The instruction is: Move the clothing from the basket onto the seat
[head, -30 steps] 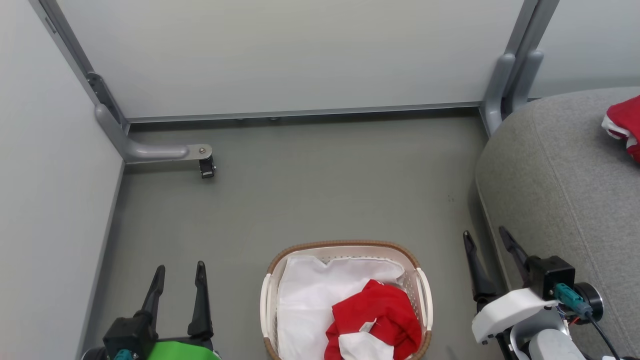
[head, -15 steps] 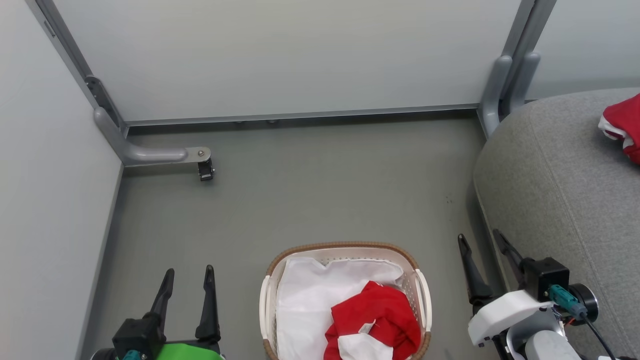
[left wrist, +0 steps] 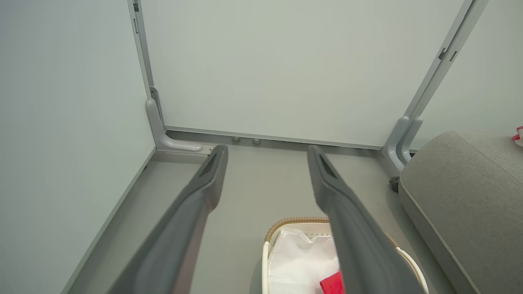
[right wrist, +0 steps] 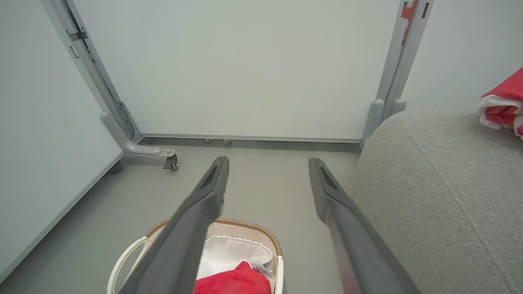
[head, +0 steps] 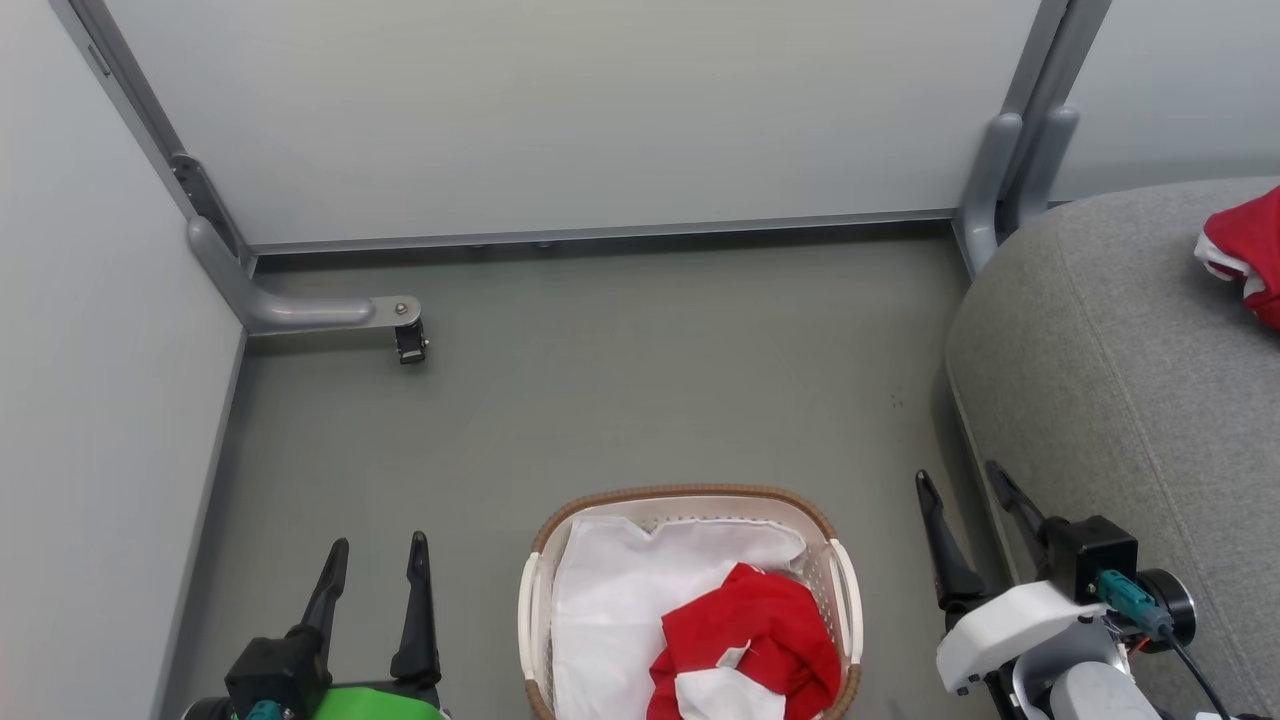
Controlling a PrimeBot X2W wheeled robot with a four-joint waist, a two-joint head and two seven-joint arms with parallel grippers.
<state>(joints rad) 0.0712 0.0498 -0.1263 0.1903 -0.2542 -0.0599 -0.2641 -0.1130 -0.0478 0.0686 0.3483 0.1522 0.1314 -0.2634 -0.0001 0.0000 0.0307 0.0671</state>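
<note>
The cream basket [head: 541,590] with a brown rim stands on the floor at the bottom middle of the head view, lined with white cloth. A red garment [head: 765,625] with a white patch lies in its right half. Another red garment [head: 1250,255] rests far back on the grey seat [head: 1120,360] at the right. My left gripper [head: 378,560] hangs open and empty left of the basket. Between basket and seat, my right gripper [head: 960,485] is open and empty too. The basket [right wrist: 253,228] and its red garment [right wrist: 235,281] appear low in the right wrist view.
Pale partition panels enclose the grey floor at the back and left. A grey metal foot with a small caster [head: 410,340] juts out at the left. A grey post [head: 1000,170] stands at the seat's back corner. Open floor [head: 640,380] lies beyond the basket.
The view shifted slightly over the first half second as the camera moved; both grippers stay open and the garments have not moved.
</note>
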